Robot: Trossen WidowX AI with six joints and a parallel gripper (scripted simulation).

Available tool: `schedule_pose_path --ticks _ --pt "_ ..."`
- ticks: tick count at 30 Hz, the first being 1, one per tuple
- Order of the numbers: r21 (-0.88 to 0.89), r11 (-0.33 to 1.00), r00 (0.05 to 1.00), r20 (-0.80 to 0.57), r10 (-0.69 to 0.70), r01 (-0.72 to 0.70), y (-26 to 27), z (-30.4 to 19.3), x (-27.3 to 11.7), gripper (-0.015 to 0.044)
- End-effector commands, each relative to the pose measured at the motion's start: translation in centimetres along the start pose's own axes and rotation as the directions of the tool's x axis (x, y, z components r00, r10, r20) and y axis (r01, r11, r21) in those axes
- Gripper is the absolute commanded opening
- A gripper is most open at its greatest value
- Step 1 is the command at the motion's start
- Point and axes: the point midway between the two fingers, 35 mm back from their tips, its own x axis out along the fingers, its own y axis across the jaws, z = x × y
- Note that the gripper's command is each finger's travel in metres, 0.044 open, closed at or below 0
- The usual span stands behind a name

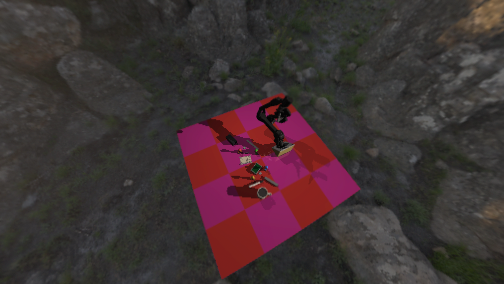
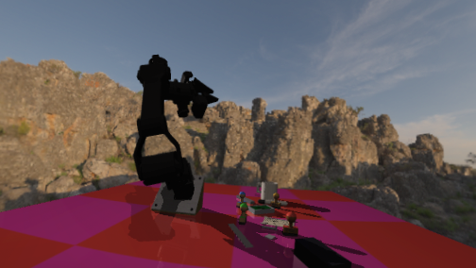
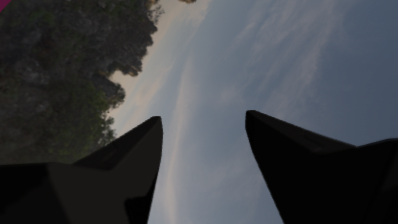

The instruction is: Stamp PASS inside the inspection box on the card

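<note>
the arm is holding its gripper high above the checkered mat, well apart from everything lying there. the fingers are standing about half open, with only sky showing between them, so the gripper is carrying nothing.

three small stamps are standing on the mat: a red-topped one beside the card, a green-topped one and a blue-topped one. the pass stamp must be among them, but no lettering is showing clearly enough to tell which. the green ink pad is lying open near the card.

the likeliest trouble is picking the wrong stamp, since all three are looking alike except for their tops. the wrist camera is facing sky, so it is giving no help with aiming. a low sweep could be knocking over the green-topped stamp while reaching for a neighbour. later, a tilted grip or too much ink could be smearing the print, and a sideways slide could be pushing the card.
</note>
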Motion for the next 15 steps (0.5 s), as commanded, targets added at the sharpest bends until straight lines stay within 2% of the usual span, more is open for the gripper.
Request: schedule_pose_path --ticks 1,8,15 --pt "0.522 0.768 0.924 0.122 0.362 -0.37 3.8 2.2 5.9 0.0212" --pt "0.739 0.465 0.817 0.196 0.543 -0.487 7.2 3.5 8.5 0.0212" --pt "0.878 0.087 0.66 0.284 0.695 -0.47 11.5 4.9 10.4 0.0212"
